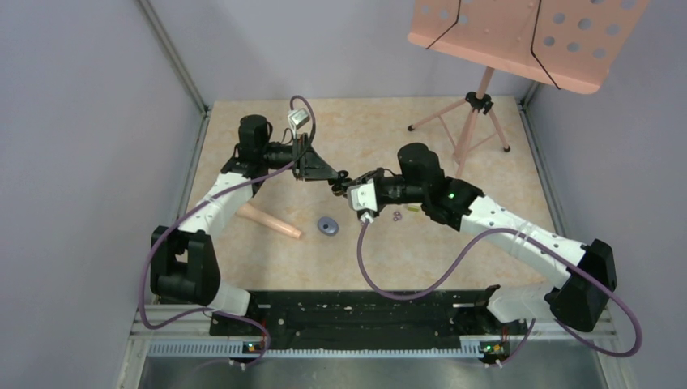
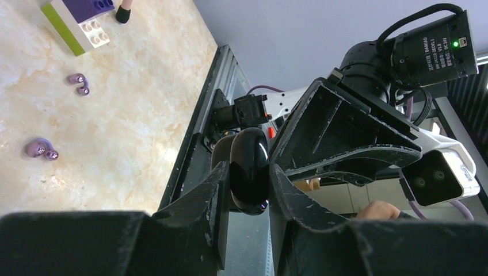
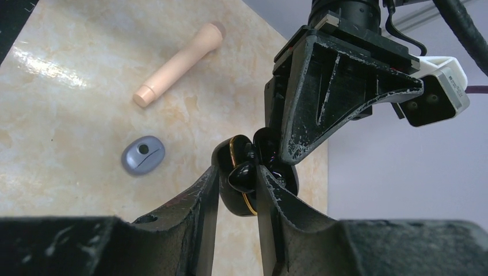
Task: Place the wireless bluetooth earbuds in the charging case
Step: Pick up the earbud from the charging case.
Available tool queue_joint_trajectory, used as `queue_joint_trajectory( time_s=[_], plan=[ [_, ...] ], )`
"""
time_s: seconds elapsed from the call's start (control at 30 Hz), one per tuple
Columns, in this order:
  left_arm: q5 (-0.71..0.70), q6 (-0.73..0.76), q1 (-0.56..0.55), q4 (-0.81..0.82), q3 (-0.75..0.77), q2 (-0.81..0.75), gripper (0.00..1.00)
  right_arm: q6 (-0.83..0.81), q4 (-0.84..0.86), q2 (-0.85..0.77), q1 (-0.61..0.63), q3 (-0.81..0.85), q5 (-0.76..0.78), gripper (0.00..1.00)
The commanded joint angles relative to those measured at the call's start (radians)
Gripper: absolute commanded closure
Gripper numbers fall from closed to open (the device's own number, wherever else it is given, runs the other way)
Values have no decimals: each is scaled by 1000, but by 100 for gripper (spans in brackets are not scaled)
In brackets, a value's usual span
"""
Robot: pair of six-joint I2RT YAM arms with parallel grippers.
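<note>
Though small between the left fingers (image 2: 198,201), glossy black charging case (image 2: 248,172), gold-rimmed.

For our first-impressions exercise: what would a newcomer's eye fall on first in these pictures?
The two arms meeting above mid-table: the left arm's jaws grip a glossy black case, and the right arm's jaws are closing on a black earbud against it. Then the loose things on the marbled table: a peach cylinder, a grey oval and two purple buds.
</note>
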Motion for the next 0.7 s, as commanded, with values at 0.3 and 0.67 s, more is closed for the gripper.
queue_joint_trajectory(
  time_s=[0.3, 0.67],
  plan=[
    [30, -7, 3, 53, -13, 4, 100, -6, 67, 12, 14, 17, 14, 78],
    [31, 7, 3, 50, -16, 1, 100, 25, 53, 19, 14, 37, 19, 92]
  ],
)
